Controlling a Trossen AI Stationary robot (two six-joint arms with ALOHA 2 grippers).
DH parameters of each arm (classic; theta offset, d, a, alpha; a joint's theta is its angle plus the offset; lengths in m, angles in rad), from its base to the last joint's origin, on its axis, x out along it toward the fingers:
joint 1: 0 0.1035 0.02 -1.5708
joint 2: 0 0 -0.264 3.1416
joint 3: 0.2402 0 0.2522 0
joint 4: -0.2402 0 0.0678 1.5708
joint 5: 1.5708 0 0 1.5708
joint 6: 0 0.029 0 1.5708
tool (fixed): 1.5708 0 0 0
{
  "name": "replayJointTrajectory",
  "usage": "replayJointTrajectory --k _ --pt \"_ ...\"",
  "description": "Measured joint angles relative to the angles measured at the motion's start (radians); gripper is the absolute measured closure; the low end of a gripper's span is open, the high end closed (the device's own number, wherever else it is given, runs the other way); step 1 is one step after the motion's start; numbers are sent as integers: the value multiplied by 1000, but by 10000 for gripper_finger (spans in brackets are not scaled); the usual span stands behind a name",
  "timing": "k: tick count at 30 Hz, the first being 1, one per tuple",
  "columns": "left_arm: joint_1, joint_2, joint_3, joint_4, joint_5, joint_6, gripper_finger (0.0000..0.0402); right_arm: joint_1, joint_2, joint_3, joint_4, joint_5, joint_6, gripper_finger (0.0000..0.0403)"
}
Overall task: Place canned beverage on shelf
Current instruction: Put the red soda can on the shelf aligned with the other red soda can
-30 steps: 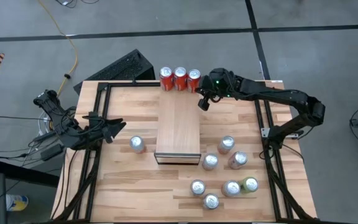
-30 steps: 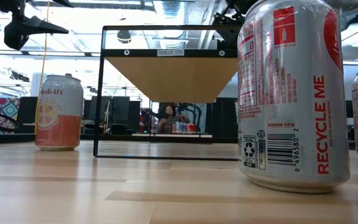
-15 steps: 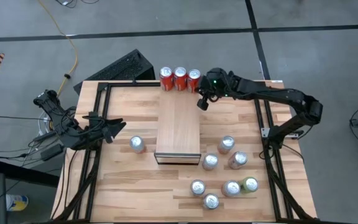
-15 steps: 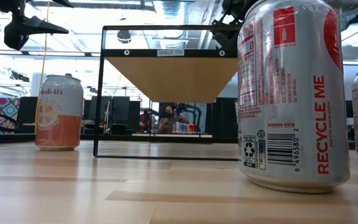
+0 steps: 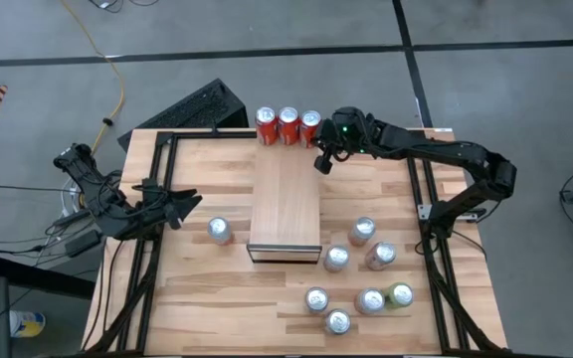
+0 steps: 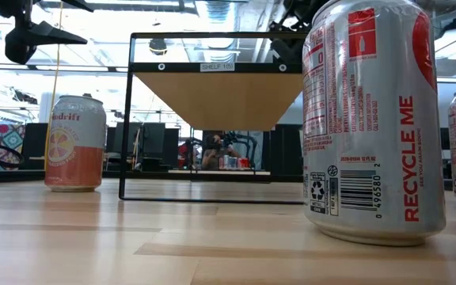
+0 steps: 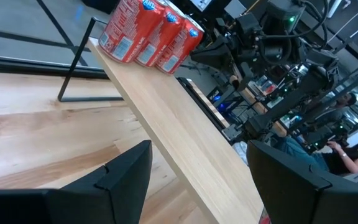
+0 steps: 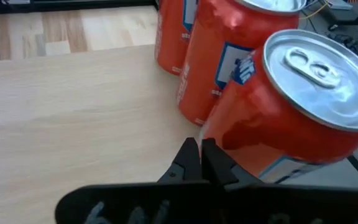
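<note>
Three red cans (image 5: 287, 124) stand upright in a row on the far end of the shelf (image 5: 285, 204), a raised light-wood platform in the table's middle. They also show in the left wrist view (image 7: 151, 34). My right gripper (image 5: 323, 159) is shut and empty, just above the shelf's far right corner, beside the rightmost red can (image 8: 291, 118). My left gripper (image 5: 182, 204) is open and empty at the table's left side, pointing toward the shelf (image 7: 185, 137). My right gripper (image 8: 199, 158) has its shut fingertips close to the lower side wall (image 8: 219, 140) of the rightmost red can, coming at it slanting down from the near side. I cannot tell whether they touch it. The can stands upright on the shelf.
A silver can (image 5: 219, 231) stands left of the shelf, and it shows orange and white in the low view (image 6: 75, 142). Several silver cans (image 5: 362, 231) and a green one (image 5: 401, 294) stand at the near right. A black frame (image 5: 162, 149) borders the table.
My right gripper, still shut, has edged a little toward the table's far edge, closer to the rightmost red can. The cans have not moved.
</note>
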Motion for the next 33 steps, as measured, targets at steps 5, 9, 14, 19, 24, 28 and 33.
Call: replayJointTrajectory --k 5,9,14,19,24,28,33 --pt "0 0 0 0 7 0 150 1 0 0 4 0 0 403" --pt "0 0 0 0 6 0 150 0 0 0 4 0 -1 403" --pt "0 0 0 0 6 0 150 -1 0 0 4 0 -1 403" --pt "0 0 0 0 6 0 150 1 15 0 26 0 -3 403" --pt "0 0 0 1 7 0 150 2 13 0 42 1 -4 403" --pt "0 0 0 1 7 -1 150 2 14 0 39 6 0 403" --pt "0 0 0 0 8 -1 150 -2 14 0 42 5 -1 403"
